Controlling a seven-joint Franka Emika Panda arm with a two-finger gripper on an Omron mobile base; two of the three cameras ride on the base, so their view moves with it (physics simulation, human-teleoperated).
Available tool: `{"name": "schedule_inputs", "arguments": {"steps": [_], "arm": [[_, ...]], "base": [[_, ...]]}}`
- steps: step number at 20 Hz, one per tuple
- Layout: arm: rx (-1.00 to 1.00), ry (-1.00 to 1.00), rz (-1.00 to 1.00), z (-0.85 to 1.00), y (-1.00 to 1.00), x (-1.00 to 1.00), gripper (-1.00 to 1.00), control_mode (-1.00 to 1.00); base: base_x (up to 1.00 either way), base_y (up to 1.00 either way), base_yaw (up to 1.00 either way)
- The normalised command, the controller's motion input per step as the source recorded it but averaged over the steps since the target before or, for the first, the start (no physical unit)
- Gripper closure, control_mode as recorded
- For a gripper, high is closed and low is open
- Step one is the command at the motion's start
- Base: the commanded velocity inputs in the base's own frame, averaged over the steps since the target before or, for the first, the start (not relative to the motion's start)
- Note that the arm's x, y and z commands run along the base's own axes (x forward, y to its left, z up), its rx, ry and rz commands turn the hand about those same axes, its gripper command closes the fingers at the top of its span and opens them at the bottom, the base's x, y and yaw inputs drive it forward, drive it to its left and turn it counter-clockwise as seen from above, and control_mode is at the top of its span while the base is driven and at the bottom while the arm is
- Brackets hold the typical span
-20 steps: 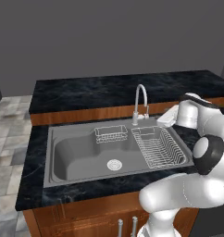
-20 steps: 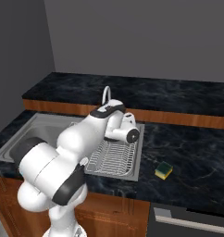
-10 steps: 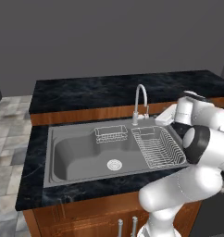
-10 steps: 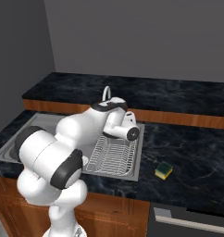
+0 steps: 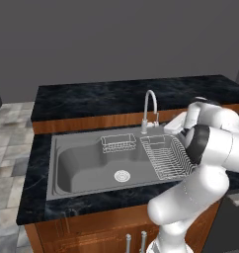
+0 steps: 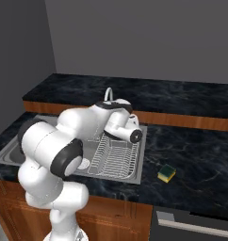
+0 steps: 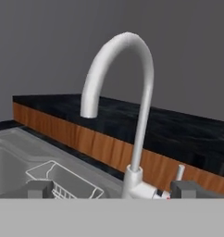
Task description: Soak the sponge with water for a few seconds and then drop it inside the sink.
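Note:
The sponge (image 6: 166,173), yellow with a dark green top, lies on the black counter to the right of the sink (image 6: 9,149), well apart from the hand. My gripper (image 7: 113,190) is open, and its two dark fingertips (image 7: 40,189) frame the base of the curved faucet (image 7: 140,115) with nothing between them. In the left base view the hand sits just right of the faucet (image 5: 150,111), at the back right corner of the grey sink (image 5: 77,170). The water is out of view, with no stream at the spout.
A wire dish rack (image 5: 166,155) fills the sink's right side, also seen as the dish rack (image 6: 113,157) under my arm. A small wire basket (image 5: 118,143) hangs at the back rim. The faucet lever (image 7: 179,172) stands right of the base. Dark counter (image 6: 196,150) surrounds everything.
The arm's elbow has swung round and drawn closer over the dish rack, while the hand stays beside the faucet base. The jaws remain open. The sponge has not moved.

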Motion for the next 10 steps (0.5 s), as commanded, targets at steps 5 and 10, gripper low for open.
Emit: {"name": "schedule_inputs", "arguments": {"steps": [5, 10], "arm": [[0.00, 0.00, 0.00, -0.18, -0.02, 0.12, -1.00, -1.00], [0.00, 0.00, 0.00, -0.01, -0.06, 0.18, -1.00, -1.00]], "base": [[0.00, 0.00, 0.00], [0.00, 0.00, 0.00]]}}
